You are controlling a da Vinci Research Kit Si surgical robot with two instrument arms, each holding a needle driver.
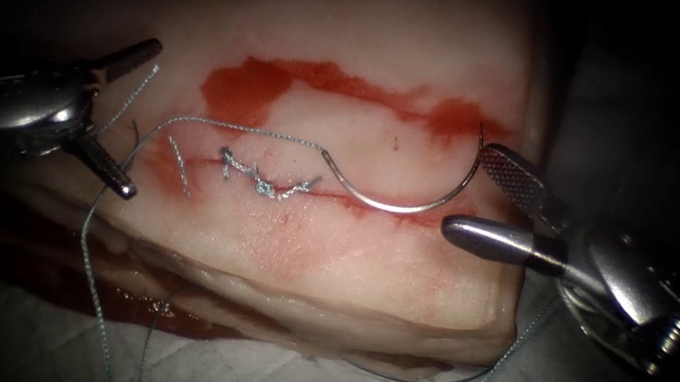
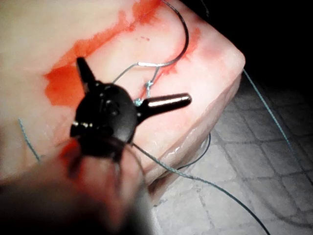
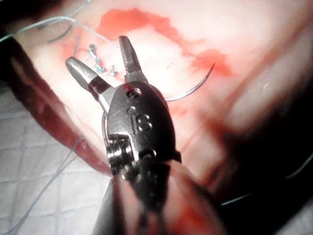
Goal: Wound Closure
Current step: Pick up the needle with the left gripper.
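My left tool (image 1: 118,117) sits at the left end of the cut (image 1: 288,182) with its jaws spread wide and nothing between them: one jaw points up and away from the tissue (image 1: 364,274), the other down toward the cut's left end. In my left wrist view the same tool (image 2: 134,90) shows both jaws splayed, empty, with the tissue (image 2: 39,29) behind them.

My right tool (image 1: 482,193) stands at the right end of the cut, jaws apart and holding nothing. Its upper, ridged jaw lies just beside the needle's (image 1: 396,201) pointed end; its lower jaw lies just below the curve's right limb. In my right wrist view the right tool (image 3: 100,56) is likewise open, and the needle (image 3: 193,88) rests free on the tissue (image 3: 254,44), off to the side of the jaws.

The needle lies loose on the surface, curved belly toward the cut, between my two tools and much nearer the right one; I cannot tell whether its tip enters the tissue. The thread (image 1: 216,125) runs from the needle's blunt end leftward to my left tool's jaws, then trails down over the tissue's front edge. Stitches (image 1: 266,181) already cross the cut between the jaws of both tools. Red fluid (image 1: 248,85) stains the tissue beyond the cut.
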